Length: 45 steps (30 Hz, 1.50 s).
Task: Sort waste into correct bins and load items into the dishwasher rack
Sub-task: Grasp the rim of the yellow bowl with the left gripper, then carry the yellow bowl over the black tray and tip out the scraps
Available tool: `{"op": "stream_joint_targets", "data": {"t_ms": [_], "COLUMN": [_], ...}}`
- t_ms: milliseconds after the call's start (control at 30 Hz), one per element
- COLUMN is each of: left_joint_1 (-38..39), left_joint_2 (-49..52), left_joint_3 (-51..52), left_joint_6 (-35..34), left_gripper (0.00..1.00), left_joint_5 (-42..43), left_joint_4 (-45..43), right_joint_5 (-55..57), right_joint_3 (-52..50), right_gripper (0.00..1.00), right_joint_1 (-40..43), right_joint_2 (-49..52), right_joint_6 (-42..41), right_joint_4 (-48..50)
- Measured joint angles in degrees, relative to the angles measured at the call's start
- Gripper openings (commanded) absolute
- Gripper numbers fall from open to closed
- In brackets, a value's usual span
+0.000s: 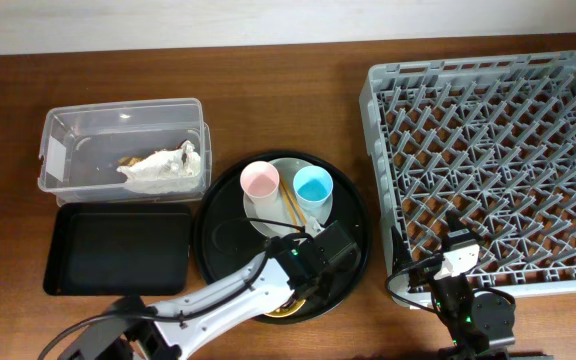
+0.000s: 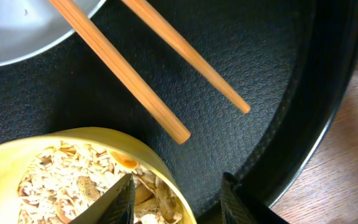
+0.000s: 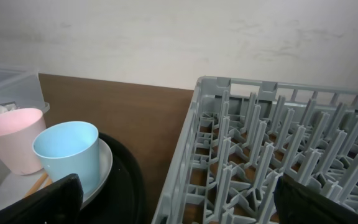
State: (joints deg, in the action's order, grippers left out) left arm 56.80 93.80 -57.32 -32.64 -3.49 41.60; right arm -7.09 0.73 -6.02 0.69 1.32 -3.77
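Observation:
A small yellow bowl (image 2: 104,138) holding beige-brown food scraps (image 2: 55,180) sits at the front of the round black tray (image 1: 223,235). My left gripper (image 2: 178,199) is open and straddles the bowl's rim, with one finger inside and one outside. It also shows in the overhead view (image 1: 298,292). Two wooden chopsticks (image 2: 123,68) lie across the pale grey plate (image 1: 263,218), beside a pink cup (image 1: 259,182) and a blue cup (image 1: 313,185). My right gripper (image 3: 179,205) is open and empty at the front left corner of the grey rack (image 1: 488,150).
The clear tub (image 1: 118,120) at the back left holds crumpled white napkins (image 1: 163,168) and a small brown bit. The shallow black tray (image 1: 118,250) lies in front of it. A strip of bare wood separates the round tray from the rack.

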Motion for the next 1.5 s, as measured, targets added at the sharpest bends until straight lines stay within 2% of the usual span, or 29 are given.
{"op": "stream_joint_targets", "data": {"t_ms": [467, 500, 533, 733, 900, 1000, 1133, 1167, 1233, 1500], "left_joint_1": [0.0, 0.0, 0.0, 0.0, 0.0, 0.0, 0.0, 0.0, 0.0, 0.0], "left_joint_2": [0.4, 0.4, 0.4, 0.4, 0.8, 2.1, 2.4, 2.4, 2.4, 2.4], "left_joint_3": [-1.5, -1.6, -1.6, -1.6, -1.6, -1.6, -1.6, -1.6, -1.6, -2.3], "left_joint_6": [-0.2, -0.2, -0.2, -0.5, -1.3, -1.9, -2.2, -2.2, -2.3, -2.8], "left_gripper": [0.42, 0.4, 0.31, 0.23, 0.21, 0.13, 0.12, 0.1, 0.01, 0.01], "left_joint_5": [-8.4, -8.9, -9.2, -5.9, -4.1, -3.8, -3.5, -3.4, -3.3, -3.7], "left_joint_4": [5.9, 6.0, 6.0, 4.2, 4.2, 4.2, 4.3, 4.4, 4.4, 6.5], "right_joint_5": [0.0, 0.0, 0.0, 0.0, 0.0, 0.0, 0.0, 0.0, 0.0, 0.0], "right_joint_3": [0.0, 0.0, 0.0, 0.0, 0.0, 0.0, 0.0, 0.0, 0.0, 0.0], "right_gripper": [0.99, 0.99, 0.99, 0.99, 0.99, 0.99, 0.99, 0.99, 0.99, 0.98], "right_joint_1": [0.0, 0.0, 0.0, 0.0, 0.0, 0.0, 0.0, 0.0, 0.0, 0.0], "right_joint_2": [0.0, 0.0, 0.0, 0.0, 0.0, 0.0, 0.0, 0.0, 0.0, 0.0], "right_joint_6": [0.0, 0.0, 0.0, 0.0, 0.0, 0.0, 0.0, 0.0, 0.0, 0.0], "right_joint_4": [0.0, 0.0, 0.0, 0.0, 0.0, 0.0, 0.0, 0.0, 0.0, 0.0]}}
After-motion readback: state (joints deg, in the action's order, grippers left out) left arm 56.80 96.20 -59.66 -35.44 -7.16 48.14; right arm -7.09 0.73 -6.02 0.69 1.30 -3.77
